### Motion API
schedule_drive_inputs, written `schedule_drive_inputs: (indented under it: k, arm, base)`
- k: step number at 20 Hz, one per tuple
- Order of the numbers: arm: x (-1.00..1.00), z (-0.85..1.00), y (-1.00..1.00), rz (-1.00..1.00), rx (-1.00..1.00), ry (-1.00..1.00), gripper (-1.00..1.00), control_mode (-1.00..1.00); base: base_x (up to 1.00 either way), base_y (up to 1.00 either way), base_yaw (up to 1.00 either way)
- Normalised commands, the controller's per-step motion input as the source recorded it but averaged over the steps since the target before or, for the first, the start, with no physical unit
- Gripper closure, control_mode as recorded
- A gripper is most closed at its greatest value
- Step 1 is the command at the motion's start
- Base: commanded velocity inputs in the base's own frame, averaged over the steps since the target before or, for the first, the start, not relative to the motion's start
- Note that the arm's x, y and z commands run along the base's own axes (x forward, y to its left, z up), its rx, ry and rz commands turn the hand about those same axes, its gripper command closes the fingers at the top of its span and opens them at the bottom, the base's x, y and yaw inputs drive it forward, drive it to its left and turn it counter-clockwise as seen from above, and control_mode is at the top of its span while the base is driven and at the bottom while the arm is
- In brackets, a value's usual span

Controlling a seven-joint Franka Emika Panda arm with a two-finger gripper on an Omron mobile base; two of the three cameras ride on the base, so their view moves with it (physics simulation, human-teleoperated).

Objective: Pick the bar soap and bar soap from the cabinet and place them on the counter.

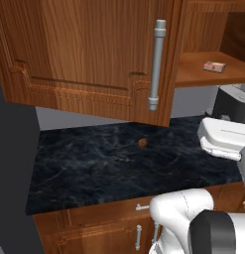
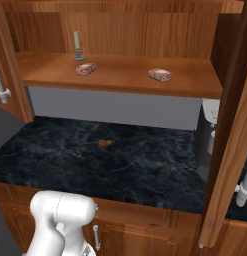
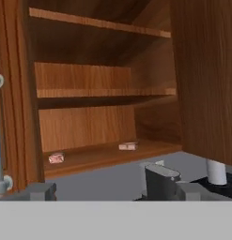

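Observation:
Two pinkish bar soaps lie on the lower shelf of the open cabinet point(image 2: 120, 75): one bar soap point(image 2: 85, 69) at the left near a candle, the other bar soap point(image 2: 160, 74) further right. The hand view has them as a left bar soap point(image 3: 56, 158) and a right bar soap point(image 3: 128, 146). One bar soap point(image 1: 214, 66) also sits on the shelf in the left base view. My gripper point(image 3: 101, 190) is open, short of the shelf and facing it, with nothing between its fingers. The black counter point(image 2: 145, 165) runs below.
A pale candle point(image 2: 77, 47) stands at the shelf's back left. A small brown lump point(image 2: 104, 144) lies mid-counter. A grey appliance point(image 2: 207, 135) stands at the counter's right. The open doors point(image 1: 94, 54) point(image 2: 230, 150) flank the cabinet, with silver handles point(image 1: 156, 64).

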Motion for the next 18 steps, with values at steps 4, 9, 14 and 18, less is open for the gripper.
schedule_drive_inputs:
  k: [4,9,14,18]
  arm:
    - [0.0,0.02,-0.58,0.02,0.23,0.0,-1.0,-1.0]
    - [0.02,0.0,-0.43,0.04,0.22,0.0,-1.0,-1.0]
    - [0.2,0.0,-0.21,0.08,0.19,0.02,-1.0,-1.0]
    - [0.41,0.0,-0.05,0.12,0.15,0.08,-1.0,-1.0]
  base:
    - [0.0,0.0,0.0]
    - [0.0,0.0,0.0]
    - [0.0,0.0,0.0]
    - [0.0,0.0,0.0]
